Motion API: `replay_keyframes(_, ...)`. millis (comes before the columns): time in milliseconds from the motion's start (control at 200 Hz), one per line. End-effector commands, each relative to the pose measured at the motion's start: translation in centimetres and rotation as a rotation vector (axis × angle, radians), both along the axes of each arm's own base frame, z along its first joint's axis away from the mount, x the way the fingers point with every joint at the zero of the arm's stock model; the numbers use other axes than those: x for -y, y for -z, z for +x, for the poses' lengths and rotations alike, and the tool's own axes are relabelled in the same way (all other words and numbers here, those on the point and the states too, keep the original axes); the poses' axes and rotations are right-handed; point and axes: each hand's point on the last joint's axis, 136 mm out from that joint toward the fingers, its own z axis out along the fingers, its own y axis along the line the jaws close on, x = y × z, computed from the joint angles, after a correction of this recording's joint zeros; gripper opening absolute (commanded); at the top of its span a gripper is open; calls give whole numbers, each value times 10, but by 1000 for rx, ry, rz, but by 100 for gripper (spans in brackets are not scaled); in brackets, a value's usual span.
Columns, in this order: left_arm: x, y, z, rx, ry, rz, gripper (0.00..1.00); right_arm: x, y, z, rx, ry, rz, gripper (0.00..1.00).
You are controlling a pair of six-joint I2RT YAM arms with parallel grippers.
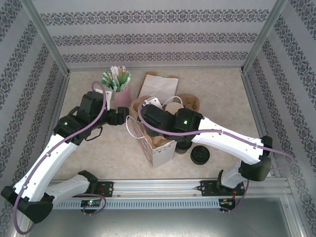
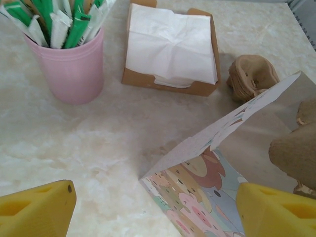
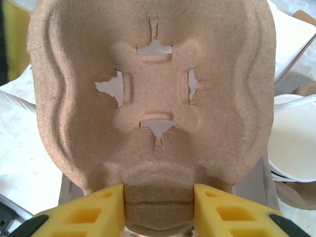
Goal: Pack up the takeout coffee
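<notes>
Right gripper is clamped on the cup carrier at the bag mouth, and left gripper hangs wide open beside it. Coffee looks like that black-lidded thing just right of the bag, on the right arm's side.

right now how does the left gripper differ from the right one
The left gripper stands wide open; the right gripper is shut on a brown pulp cup carrier. The left gripper holds nothing, with the printed paper bag just ahead of it; the right gripper pinches the carrier by its edge. Both have yellow fingers.
</notes>
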Motion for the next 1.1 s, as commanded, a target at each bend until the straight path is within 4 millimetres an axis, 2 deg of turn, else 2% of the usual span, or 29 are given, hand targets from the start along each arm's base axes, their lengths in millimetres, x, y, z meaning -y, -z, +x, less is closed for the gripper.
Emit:
replay_keyframes(0, 10, -13, 6, 16, 57, -61, 84, 1, -5, 4, -7, 27, 27, 38)
replay_keyframes(385, 12, -20, 23, 9, 52, -147, 80, 3, -3, 4, -17, 35, 43, 37)
replay_keyframes(724, 33, -12, 26, -60, 141, -213, 74, 4, -2, 4, -24, 32, 54, 37)
replay_keyframes(1094, 21, 1, 39, -79, 71, -195, 66, 5, 0, 2, -35, 30, 55, 37)
